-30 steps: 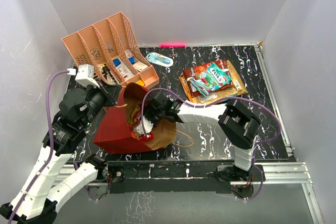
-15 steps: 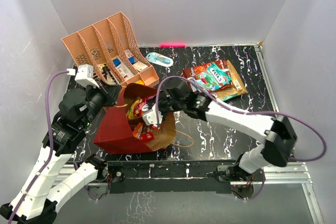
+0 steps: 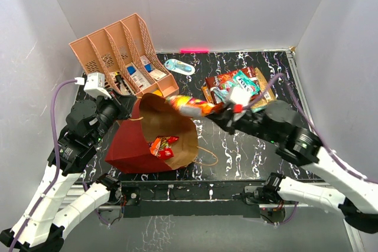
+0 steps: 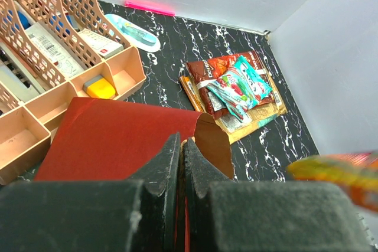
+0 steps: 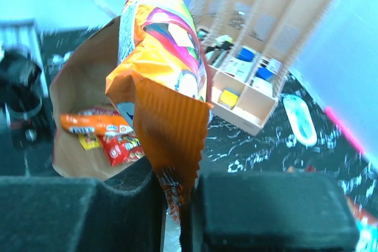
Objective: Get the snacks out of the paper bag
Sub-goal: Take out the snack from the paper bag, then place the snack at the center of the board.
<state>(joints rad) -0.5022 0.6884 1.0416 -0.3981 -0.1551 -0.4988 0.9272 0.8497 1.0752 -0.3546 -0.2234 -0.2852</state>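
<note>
The dark-red paper bag [image 3: 127,143] lies on its side, its brown mouth facing right. My left gripper [image 4: 180,149] is shut on the bag's upper cord handle and holds the mouth up. My right gripper [image 5: 177,196] is shut on the crimped end of an orange snack packet [image 5: 162,57], held in the air just right of the bag's mouth [image 3: 189,105]. Two small packets, orange and red [image 3: 161,145], lie inside the bag; they also show in the right wrist view [image 5: 109,137]. A pile of snack packets [image 3: 237,90] lies on the table at the back right.
A peach slotted organizer [image 3: 121,57] with small boxes stands at the back left, close behind the bag. A light-blue oval object [image 3: 179,66] lies beside it. The bag's other tan cord handle [image 3: 208,156] loops on the black marbled table [image 3: 236,151]. White walls enclose the table.
My right gripper has come out of the bag's mouth with the orange packet and moved up and to the right. The left gripper and the bag have stayed in place.
</note>
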